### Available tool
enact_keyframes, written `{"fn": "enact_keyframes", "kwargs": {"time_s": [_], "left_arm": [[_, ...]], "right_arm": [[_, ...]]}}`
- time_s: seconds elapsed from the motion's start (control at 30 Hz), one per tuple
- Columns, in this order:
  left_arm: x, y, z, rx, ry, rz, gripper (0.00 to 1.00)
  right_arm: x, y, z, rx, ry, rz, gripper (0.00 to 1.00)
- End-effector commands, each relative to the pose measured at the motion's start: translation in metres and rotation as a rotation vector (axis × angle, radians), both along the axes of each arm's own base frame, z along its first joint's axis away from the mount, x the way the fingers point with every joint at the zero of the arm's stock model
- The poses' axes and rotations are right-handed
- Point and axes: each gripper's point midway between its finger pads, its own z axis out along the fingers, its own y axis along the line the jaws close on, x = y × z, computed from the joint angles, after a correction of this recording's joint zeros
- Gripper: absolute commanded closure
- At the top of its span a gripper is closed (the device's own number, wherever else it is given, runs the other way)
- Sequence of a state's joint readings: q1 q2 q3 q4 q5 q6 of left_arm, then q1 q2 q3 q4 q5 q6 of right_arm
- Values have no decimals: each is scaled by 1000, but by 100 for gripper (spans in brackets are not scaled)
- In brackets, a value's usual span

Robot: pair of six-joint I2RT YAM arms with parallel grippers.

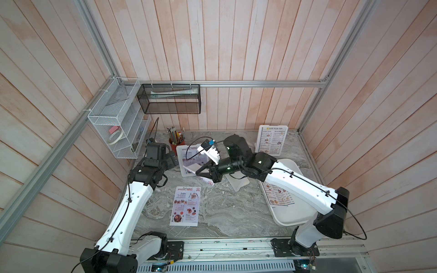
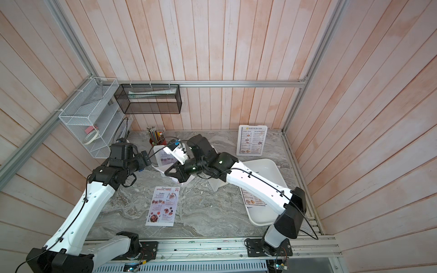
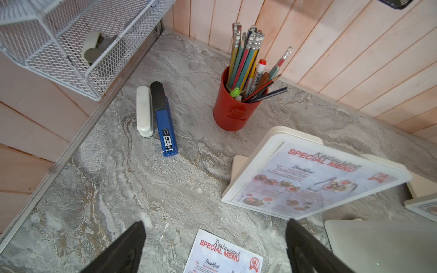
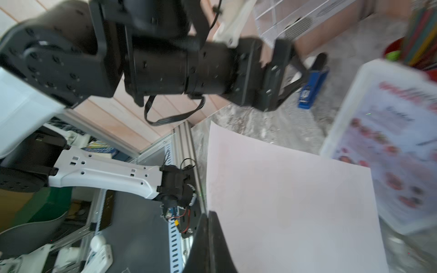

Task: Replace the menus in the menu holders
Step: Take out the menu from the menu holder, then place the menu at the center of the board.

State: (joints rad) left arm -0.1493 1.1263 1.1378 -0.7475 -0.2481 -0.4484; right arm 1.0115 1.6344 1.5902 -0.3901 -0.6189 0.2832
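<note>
A menu holder (image 1: pixel 189 163) showing a "Special Menu" sheet leans by the red cup; it also shows in the left wrist view (image 3: pixel 307 179). My left gripper (image 3: pixel 216 232) hovers open just left of it, with nothing between the jaws, above a loose Special Menu sheet (image 1: pixel 185 205). My right gripper (image 4: pixel 209 212) is shut on the edge of another menu (image 4: pixel 283 201), blank side towards the camera, held in front of that holder. A second holder (image 1: pixel 237 182) stands empty under the right arm. A third holder (image 1: pixel 272 139), with a Dim Sum Inn menu, stands at the back right.
A white tray (image 1: pixel 295 212) at the right holds Dim Sum menus (image 1: pixel 279 196). A red pencil cup (image 3: pixel 234 108), a blue stapler (image 3: pixel 165 127) and a white stapler (image 3: pixel 144 111) sit in the back left corner. Wire baskets (image 1: pixel 118 118) hang on the wall.
</note>
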Motion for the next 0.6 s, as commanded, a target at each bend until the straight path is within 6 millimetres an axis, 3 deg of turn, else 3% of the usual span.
{"fn": "enact_keyframes", "kwargs": {"time_s": [0.0,0.1,0.17,0.37,0.47,0.57], "left_arm": [[-5,7,-5,5,9,18,5],[-6,9,-10,1,14,26,5],[-6,11,-10,-1,9,30,5],[-5,18,-11,3,9,46,6],[-5,20,-12,7,10,51,6],[-5,19,-14,6,14,46,6]], "right_arm": [[-33,14,19,126,63,153,98],[-37,13,1,105,96,195,98],[-29,11,-27,61,136,204,98],[10,13,-132,-143,95,161,97],[35,19,-164,-202,23,128,98],[60,25,-181,-241,-73,83,98]]}}
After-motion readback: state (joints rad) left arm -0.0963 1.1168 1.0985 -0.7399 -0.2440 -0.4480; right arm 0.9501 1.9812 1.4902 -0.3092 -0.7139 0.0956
